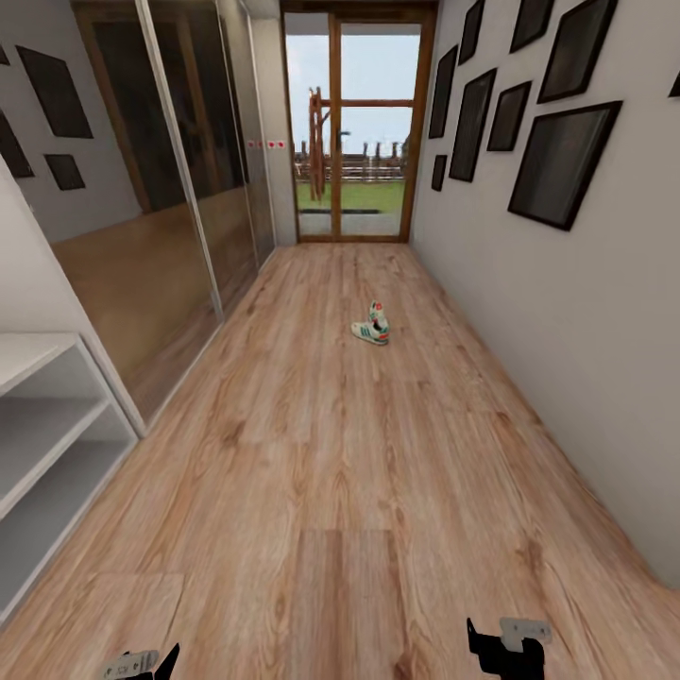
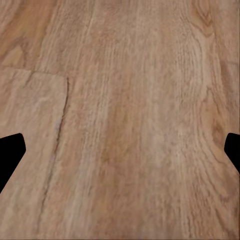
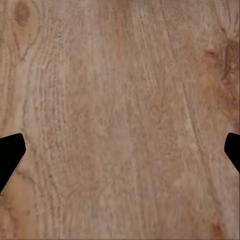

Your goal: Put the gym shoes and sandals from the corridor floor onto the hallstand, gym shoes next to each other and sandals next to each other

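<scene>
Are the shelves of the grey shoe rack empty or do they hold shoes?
Empty in the visible part: the hallstand shelves show bare. The gym shoes lie on the corridor floor.

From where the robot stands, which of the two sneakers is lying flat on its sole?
The nearer gym shoe, flat on the corridor floor; the other gym shoe behind it stands tipped up.
</scene>
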You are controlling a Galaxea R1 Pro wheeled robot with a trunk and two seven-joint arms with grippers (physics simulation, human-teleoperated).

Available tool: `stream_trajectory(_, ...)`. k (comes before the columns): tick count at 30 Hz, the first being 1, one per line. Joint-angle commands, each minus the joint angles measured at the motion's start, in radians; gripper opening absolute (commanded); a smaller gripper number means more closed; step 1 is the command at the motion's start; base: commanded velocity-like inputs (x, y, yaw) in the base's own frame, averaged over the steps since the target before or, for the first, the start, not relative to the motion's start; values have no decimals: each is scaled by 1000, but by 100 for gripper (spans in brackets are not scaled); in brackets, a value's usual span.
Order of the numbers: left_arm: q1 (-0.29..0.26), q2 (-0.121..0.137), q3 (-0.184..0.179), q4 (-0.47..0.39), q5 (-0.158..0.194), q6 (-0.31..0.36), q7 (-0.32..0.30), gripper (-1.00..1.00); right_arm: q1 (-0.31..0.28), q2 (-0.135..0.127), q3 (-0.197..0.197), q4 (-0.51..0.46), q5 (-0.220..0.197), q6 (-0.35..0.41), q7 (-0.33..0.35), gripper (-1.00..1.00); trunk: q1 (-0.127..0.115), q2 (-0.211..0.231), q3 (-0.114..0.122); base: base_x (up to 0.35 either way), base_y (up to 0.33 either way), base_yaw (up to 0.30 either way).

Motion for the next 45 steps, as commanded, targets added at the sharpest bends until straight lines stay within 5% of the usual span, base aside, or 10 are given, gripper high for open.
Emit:
stream_trajectory(1, -1, 0, 1, 1, 10, 1, -10, 100, -1, 0, -6, 1, 7, -3, -3, 100, 0, 0, -1, 338, -107, 0)
stream_trajectory(45, -1, 0, 1, 1, 10, 1, -10, 100, -1, -1, -7, 0, 6, -3, -3, 100, 0, 0, -1, 338, -119, 0)
